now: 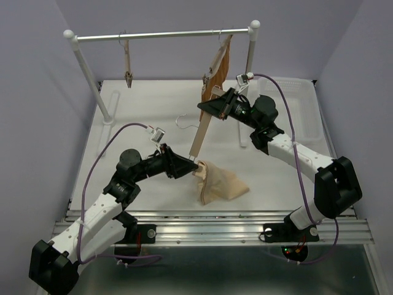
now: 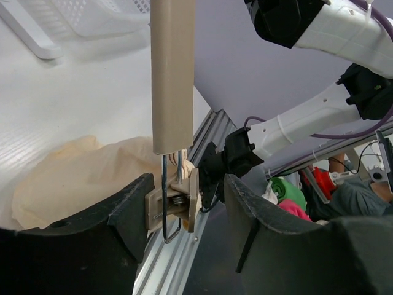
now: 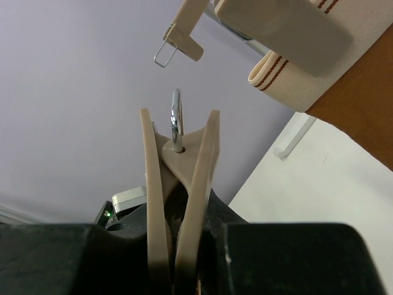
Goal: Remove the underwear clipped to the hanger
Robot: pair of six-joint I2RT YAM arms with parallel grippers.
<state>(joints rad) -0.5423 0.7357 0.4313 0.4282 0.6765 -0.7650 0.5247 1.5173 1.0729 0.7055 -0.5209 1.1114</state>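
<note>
The hanger (image 1: 201, 130), a light-wood bar, slants over the table from my right gripper down to my left. My right gripper (image 1: 213, 106) is shut on its upper part; in the right wrist view (image 3: 180, 212) the wood sits squeezed between the fingers, with the wire hook (image 3: 177, 120) above. The cream underwear (image 1: 222, 183) hangs above the table, one corner still held in the hanger's lower clip (image 2: 178, 200). My left gripper (image 2: 184, 187) is open around that clip: the left finger (image 2: 132, 212) touches its side, the right finger is apart. The left gripper also shows from above (image 1: 191, 167).
A rail (image 1: 159, 35) on white posts crosses the back. An empty clip hanger (image 1: 128, 64) hangs at its left and an orange-brown garment (image 1: 220, 64) on a like hanger at its right. A clear bin (image 1: 301, 110) stands at the right. The metal table edge (image 1: 215, 227) runs along the front.
</note>
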